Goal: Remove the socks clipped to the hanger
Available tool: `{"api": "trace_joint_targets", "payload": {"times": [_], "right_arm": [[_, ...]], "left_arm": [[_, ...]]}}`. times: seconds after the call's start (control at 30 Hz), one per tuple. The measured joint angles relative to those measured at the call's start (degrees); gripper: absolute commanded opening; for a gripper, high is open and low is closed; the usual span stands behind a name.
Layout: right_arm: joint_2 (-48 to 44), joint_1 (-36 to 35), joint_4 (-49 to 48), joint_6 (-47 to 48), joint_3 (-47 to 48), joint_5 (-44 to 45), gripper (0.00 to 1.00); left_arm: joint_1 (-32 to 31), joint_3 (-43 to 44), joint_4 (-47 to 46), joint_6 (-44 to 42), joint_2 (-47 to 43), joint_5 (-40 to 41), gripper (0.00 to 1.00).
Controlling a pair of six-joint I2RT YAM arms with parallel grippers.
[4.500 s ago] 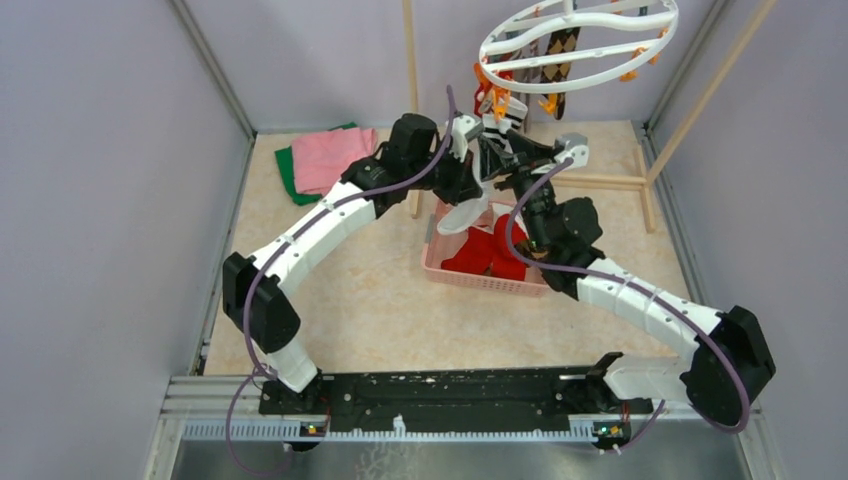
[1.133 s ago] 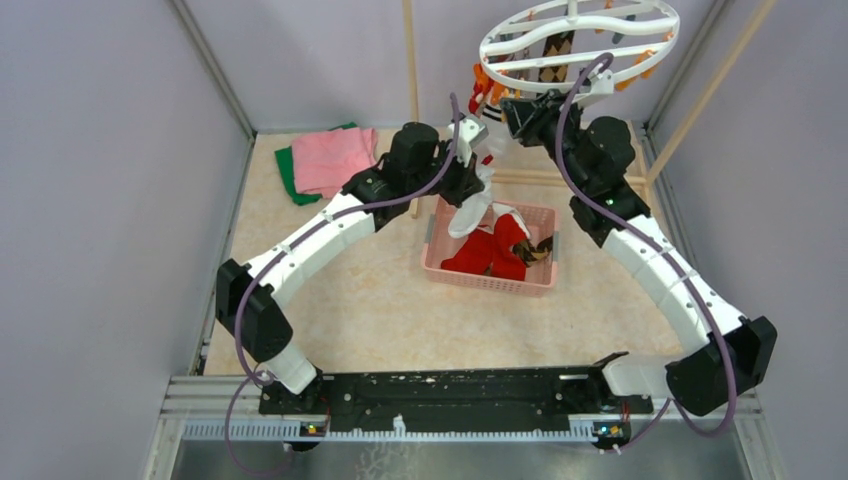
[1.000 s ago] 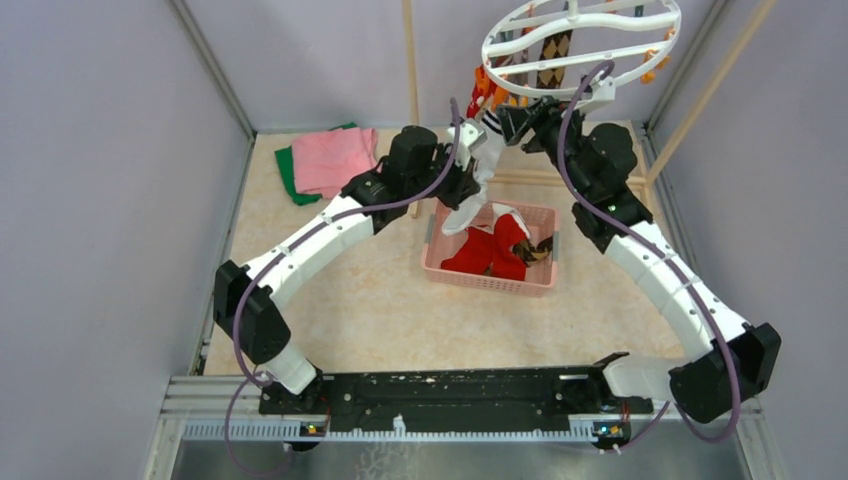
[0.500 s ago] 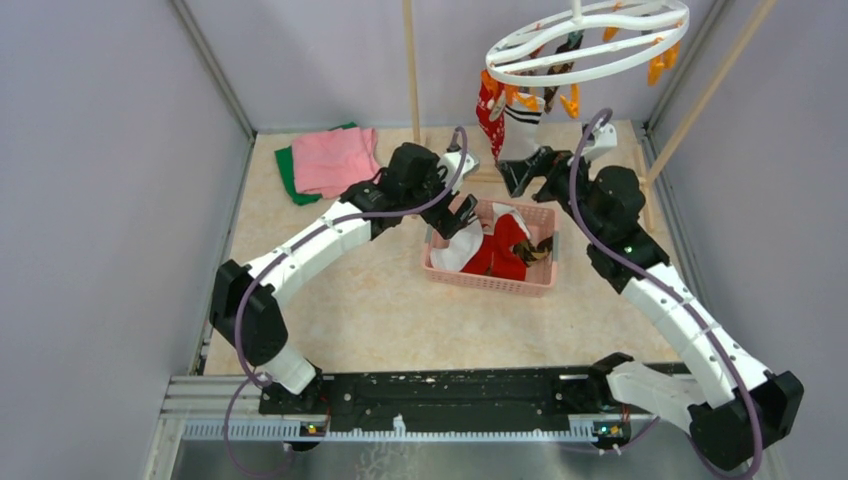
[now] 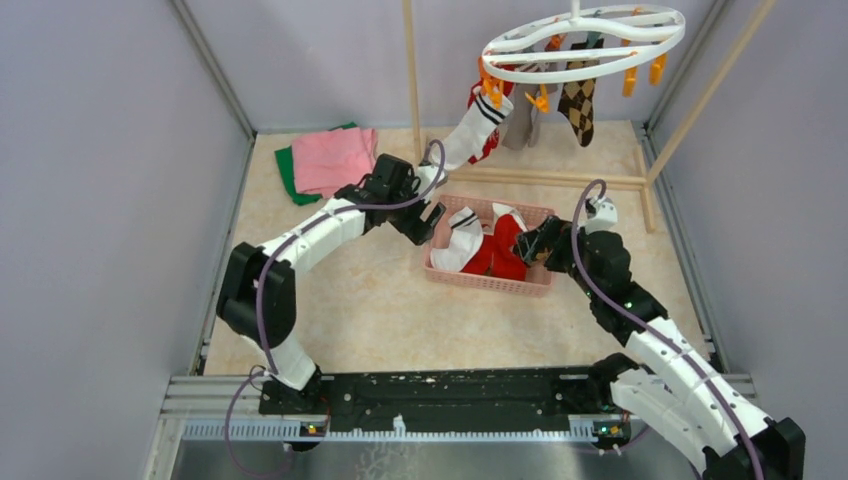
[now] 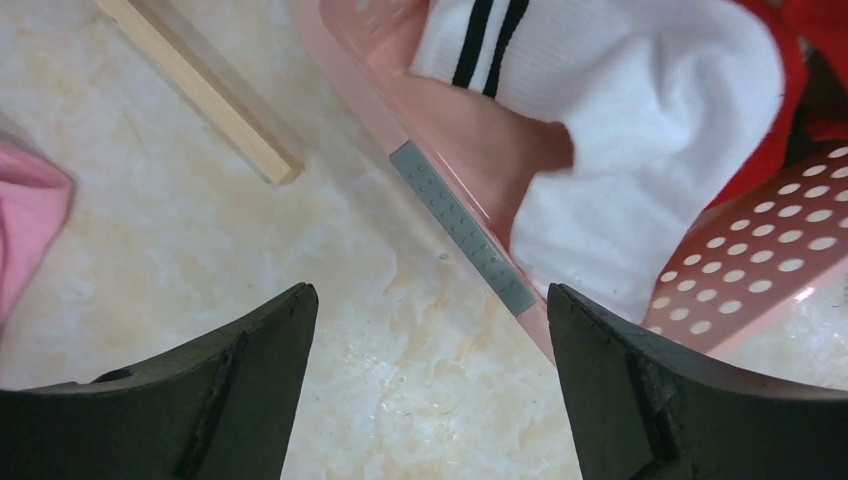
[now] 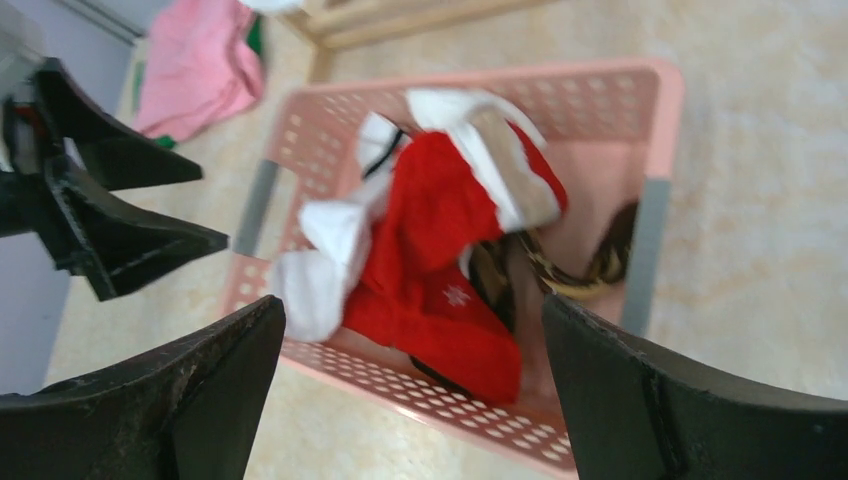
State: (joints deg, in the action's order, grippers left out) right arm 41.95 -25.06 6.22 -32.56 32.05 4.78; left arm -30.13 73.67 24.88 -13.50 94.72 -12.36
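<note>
Where socks lie in the basket, a snowflake marks one.

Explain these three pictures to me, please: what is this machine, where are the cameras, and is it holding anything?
These are two robot arms bolted at the near edge of a table, each ending in a two-finger gripper. The wide picture comes from a camera above and behind them. The other two come from cameras on the wrists, so the dark wedges at the bottom are each gripper's own fingers. The left gripper and right gripper are both open and hold nothing. Between them stands a pink basket with a white striped sock and a red sock in it. Above hangs a round white hanger with more socks clipped on, such as an argyle sock. Folded cloths lie at the back left.
</note>
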Motion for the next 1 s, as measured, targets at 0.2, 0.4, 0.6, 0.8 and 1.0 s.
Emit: {"api": "trace_joint_targets", "payload": {"times": [0.2,0.4,0.6,0.8,1.0], "right_arm": [[1.4,0.0,2.3,-2.7,-4.1,7.6,0.99],[8.4,2.6,-0.2,-2.6,-4.3,9.7,0.99],[9.7,2.9,-2.4,-2.5,-4.3,8.1,0.99],[11.4,3.0,-3.5,-2.5,-4.3,5.6,0.99],[11.2,3.0,-3.1,-2.0,-4.1,5.6,0.99]], "left_arm": [[0.6,-0.2,-0.9,0.7,5.7,-0.3,0.86],[2.1,-0.2,-2.8,1.4,7.5,-0.2,0.85],[6.1,-4.6,-4.2,0.0,5.6,1.3,0.83],[7.9,-10.7,-0.2,-2.2,1.9,1.4,0.85],[7.9,-12.0,3.4,-2.4,-4.5,-2.0,0.99]]}}
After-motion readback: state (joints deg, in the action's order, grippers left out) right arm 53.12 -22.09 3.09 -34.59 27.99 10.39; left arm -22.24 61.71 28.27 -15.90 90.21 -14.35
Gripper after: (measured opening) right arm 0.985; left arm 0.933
